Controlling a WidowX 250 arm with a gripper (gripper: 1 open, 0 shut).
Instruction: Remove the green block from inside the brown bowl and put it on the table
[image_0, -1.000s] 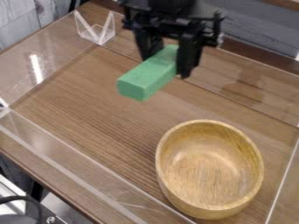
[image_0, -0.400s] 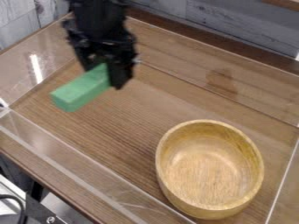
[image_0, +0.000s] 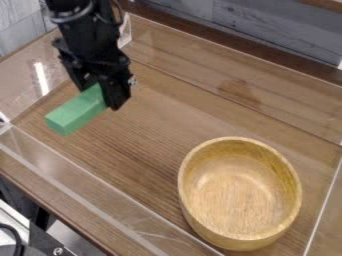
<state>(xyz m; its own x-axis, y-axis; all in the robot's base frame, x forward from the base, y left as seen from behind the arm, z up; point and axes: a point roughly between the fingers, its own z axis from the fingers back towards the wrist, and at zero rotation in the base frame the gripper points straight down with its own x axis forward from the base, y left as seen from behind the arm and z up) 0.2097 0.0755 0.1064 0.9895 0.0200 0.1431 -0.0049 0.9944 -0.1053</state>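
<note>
My gripper points straight down over the left part of the table and is shut on the green block. The block is a flat green bar held at one end, its free end slanting down to the lower left, low over the wood or touching it; I cannot tell which. The black fingers clamp its upper right end. The brown bowl stands empty at the lower right, well apart from the gripper.
Low clear plastic walls border the tabletop along the front and left. Bare wood grain lies between the block and the bowl. A grey plank wall runs behind the table.
The gripper has carried the green block from the upper middle of the view to the left and downward, closer to the tabletop. The bowl has not moved.
</note>
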